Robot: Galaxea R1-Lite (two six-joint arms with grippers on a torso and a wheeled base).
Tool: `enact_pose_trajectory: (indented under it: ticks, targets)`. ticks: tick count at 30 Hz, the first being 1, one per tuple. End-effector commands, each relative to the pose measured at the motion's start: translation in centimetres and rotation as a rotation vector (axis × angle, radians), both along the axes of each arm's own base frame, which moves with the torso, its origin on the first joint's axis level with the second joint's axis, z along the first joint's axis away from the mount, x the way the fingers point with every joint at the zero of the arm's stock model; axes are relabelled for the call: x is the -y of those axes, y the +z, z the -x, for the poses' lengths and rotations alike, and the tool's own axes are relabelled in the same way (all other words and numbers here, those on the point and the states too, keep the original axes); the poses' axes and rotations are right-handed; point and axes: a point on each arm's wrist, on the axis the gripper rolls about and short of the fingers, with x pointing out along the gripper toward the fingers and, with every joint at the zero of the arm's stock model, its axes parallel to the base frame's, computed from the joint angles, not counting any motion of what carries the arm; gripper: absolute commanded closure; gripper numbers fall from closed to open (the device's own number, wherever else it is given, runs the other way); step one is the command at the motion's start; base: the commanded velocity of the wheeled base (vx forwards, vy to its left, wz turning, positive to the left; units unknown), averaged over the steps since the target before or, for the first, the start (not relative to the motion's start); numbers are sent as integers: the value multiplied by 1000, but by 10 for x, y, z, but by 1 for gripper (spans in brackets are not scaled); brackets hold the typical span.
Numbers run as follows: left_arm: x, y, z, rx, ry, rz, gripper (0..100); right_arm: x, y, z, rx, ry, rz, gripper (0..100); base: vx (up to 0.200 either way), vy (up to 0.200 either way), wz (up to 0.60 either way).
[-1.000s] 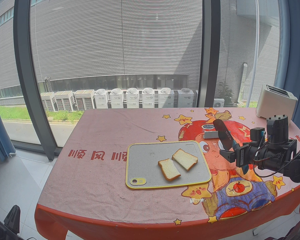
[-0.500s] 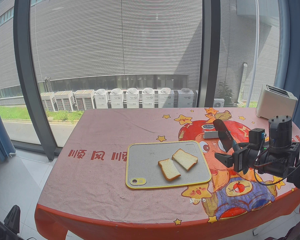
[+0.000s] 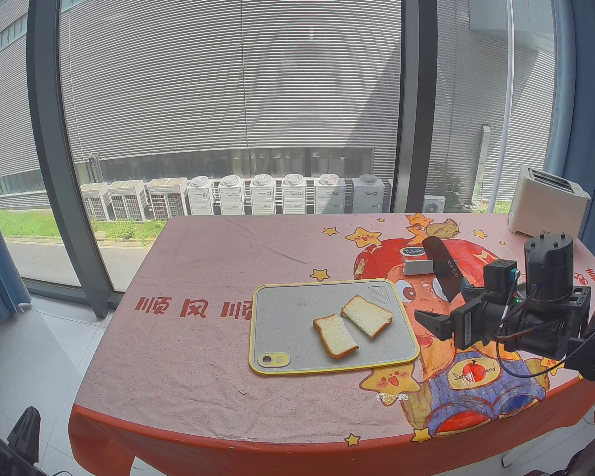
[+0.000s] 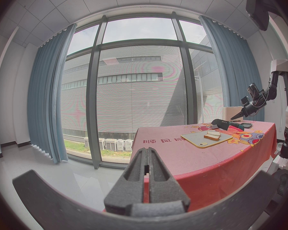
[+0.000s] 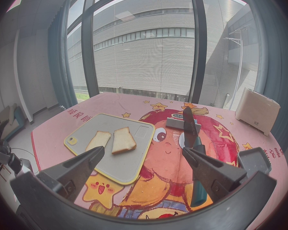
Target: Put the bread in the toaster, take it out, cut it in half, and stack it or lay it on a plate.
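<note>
Two bread halves [image 3: 336,336] [image 3: 367,316] lie side by side on the grey, yellow-rimmed cutting board [image 3: 291,318]. They also show in the right wrist view as bread halves [image 5: 99,140] [image 5: 123,140] on the cutting board [image 5: 118,166]. My right gripper [image 3: 439,317] hovers open and empty just right of the board, over the tablecloth; in its own view the right gripper [image 5: 143,150] spans the board's near corner. The black-bladed knife [image 3: 445,266] [image 5: 190,128] with a teal handle rests on a grey block [image 5: 174,122]. My left gripper [image 4: 147,150] is shut, low and far left of the table.
The white toaster [image 3: 547,201] [image 5: 257,111] stands at the table's far right corner. A small dark grey tray [image 5: 254,160] sits right of the knife. The table's left half and front strip are bare cloth.
My right gripper has moved left and slightly down, toward the cutting board's right edge. Knife, bread and board have stayed in place.
</note>
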Motion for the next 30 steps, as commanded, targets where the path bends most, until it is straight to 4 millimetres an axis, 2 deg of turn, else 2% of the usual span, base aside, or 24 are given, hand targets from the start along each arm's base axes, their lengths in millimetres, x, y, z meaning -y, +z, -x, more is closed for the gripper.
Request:
enact_pose_trajectory:
  ticks: [1, 11, 15, 21, 30]
  targets:
    - [0, -5, 0, 0, -1, -1, 100, -2, 4, -6, 14, -6, -5, 0, 0, 0, 0]
    - [0, -5, 0, 0, -1, 1, 100, -14, -1, -35, 12, -15, -3, 0, 0, 0, 0]
    - [0, -5, 0, 0, -1, -1, 100, -25, -3, -56, 19, -16, -7, 0, 0, 0, 0]
    - [0, -5, 0, 0, -1, -1, 100, -35, -10, -74, 18, -13, -4, 0, 0, 0, 0]
    - [0, -5, 0, 1, -1, -1, 100, -39, -28, -85, -11, -6, 31, 0, 0, 0, 0]
